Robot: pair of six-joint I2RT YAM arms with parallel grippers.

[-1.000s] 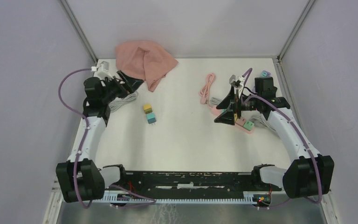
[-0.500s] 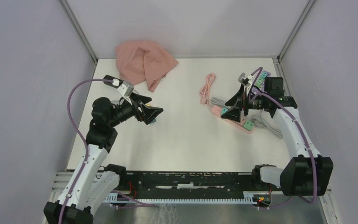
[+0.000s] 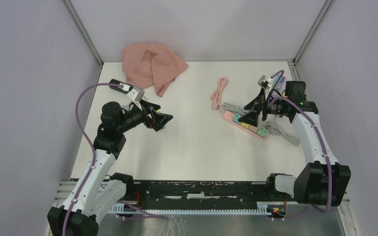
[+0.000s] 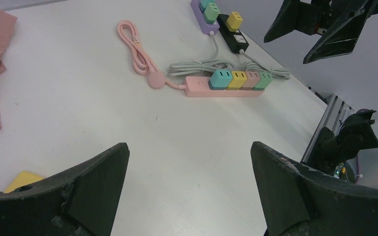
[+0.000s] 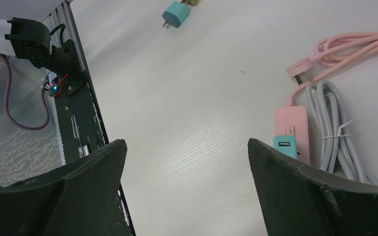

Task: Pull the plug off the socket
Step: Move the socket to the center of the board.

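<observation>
From above, the pink strip (image 3: 226, 115) lay on the right of the bench (image 3: 197, 147). It slanted from far-left to near-right, with its plugs (image 3: 262, 131) in a row. The right jaws hung apart high over it, while the left jaws, also apart, were well away. The left wrist view showed it far ahead, crosswise. In the right wrist view it lay right of the jaws, the teal plug (image 5: 285, 145) nearest.

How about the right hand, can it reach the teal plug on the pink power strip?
Probably yes. The open right hand hangs well above the long pink plastic power strip, with nothing between it and the square teal plug. The hand sits slightly off to one side, so it may need a small shift.
</observation>
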